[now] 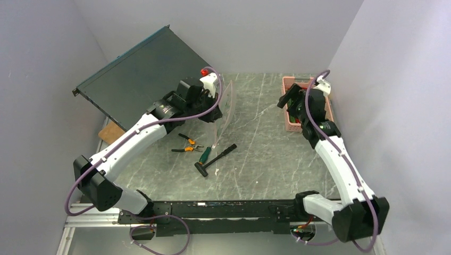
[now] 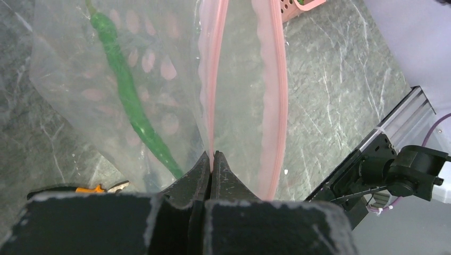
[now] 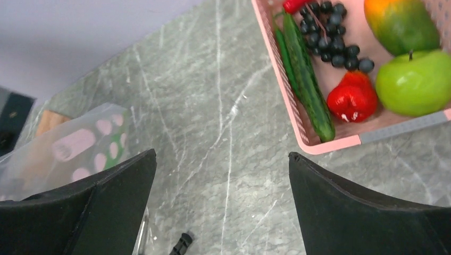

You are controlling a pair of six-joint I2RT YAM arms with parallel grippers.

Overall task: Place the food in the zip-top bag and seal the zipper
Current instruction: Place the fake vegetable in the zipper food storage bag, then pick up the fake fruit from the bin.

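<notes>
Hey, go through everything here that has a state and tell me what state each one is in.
left gripper: shut on one strip of the zipper.
right gripper: open, empty.
zip-top bag: lifted, mouth open.
zipper: unsealed, strips apart.
green chili: apparently inside the bag.
pink basket: holds cucumber, grapes, apple, mango.

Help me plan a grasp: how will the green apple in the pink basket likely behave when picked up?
The green apple looks round and glossy, so it may slip from a narrow pinch. Nudged, it would probably roll, though the mango, the red bell pepper and the pink basket's wall hem it in. Its hard shine suggests rigid plastic.
</notes>
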